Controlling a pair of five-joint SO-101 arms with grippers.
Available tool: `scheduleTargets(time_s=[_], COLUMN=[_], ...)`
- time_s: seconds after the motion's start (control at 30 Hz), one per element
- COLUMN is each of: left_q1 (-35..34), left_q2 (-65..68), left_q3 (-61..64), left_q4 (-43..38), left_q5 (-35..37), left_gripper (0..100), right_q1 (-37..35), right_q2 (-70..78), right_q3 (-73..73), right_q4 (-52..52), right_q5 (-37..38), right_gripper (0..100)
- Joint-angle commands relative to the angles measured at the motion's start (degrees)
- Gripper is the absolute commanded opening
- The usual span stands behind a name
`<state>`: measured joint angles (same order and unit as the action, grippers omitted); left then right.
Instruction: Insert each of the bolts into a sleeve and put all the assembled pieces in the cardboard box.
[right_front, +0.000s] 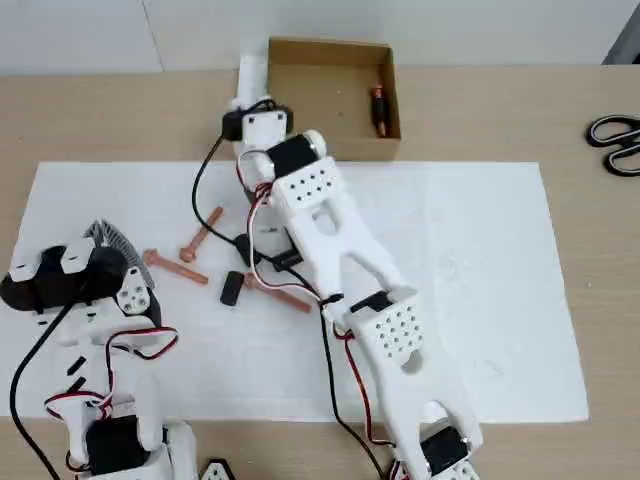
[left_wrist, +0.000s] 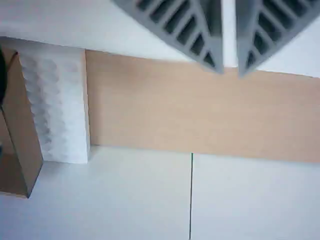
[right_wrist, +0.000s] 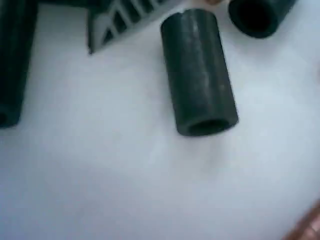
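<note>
Three copper bolts (right_front: 200, 235) (right_front: 175, 265) (right_front: 275, 290) lie on the white paper left of centre. A black sleeve (right_front: 232, 288) lies among them. The cardboard box (right_front: 300, 60) stands at the back, with one assembled piece (right_front: 379, 110) inside by its right wall. My right arm (right_front: 320, 220) stretches over the paper, and its wrist hangs low over the sleeves. Up close, one sleeve (right_wrist: 200, 75) lies on the paper beside a grey ribbed part of my right gripper (right_wrist: 120, 20), with two more sleeves (right_wrist: 257, 15) (right_wrist: 12, 60) nearby. My left gripper (left_wrist: 229, 67) (right_front: 110, 240) hovers shut and empty at the paper's left side.
Scissors (right_front: 615, 140) lie on the wooden table at the far right. A white block (right_front: 250, 75) stands against the box's left side. The right half of the paper (right_front: 480, 260) is bare. Cables (right_front: 205, 180) loop from the right arm's wrist over the bolts.
</note>
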<state>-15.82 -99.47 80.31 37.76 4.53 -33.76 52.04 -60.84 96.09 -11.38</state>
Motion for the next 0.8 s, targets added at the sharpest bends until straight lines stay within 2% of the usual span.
scheduleTargets(time_s=[0.0, 0.13, 0.37, 0.77], left_q1=[-0.4, -0.4, -0.4, -0.4], left_q2=[-0.4, -0.4, -0.4, -0.4], left_q3=[-0.3, -0.3, -0.3, -0.3], left_q4=[0.4, 0.4, 0.2, 0.2], left_q5=[0.1, 0.1, 0.1, 0.1], left_gripper=[1, 1, 1, 1], right_q1=[0.0, 0.0, 1.9, 1.9], right_q2=[-3.9, -3.5, 0.7, 5.4], right_q3=[2.5, 5.4, 5.5, 5.5], right_q4=[0.3, -0.4, -8.1, -8.8], right_q5=[0.4, 0.4, 0.4, 0.4], right_gripper=[20.3, 20.3, 20.2, 19.5])
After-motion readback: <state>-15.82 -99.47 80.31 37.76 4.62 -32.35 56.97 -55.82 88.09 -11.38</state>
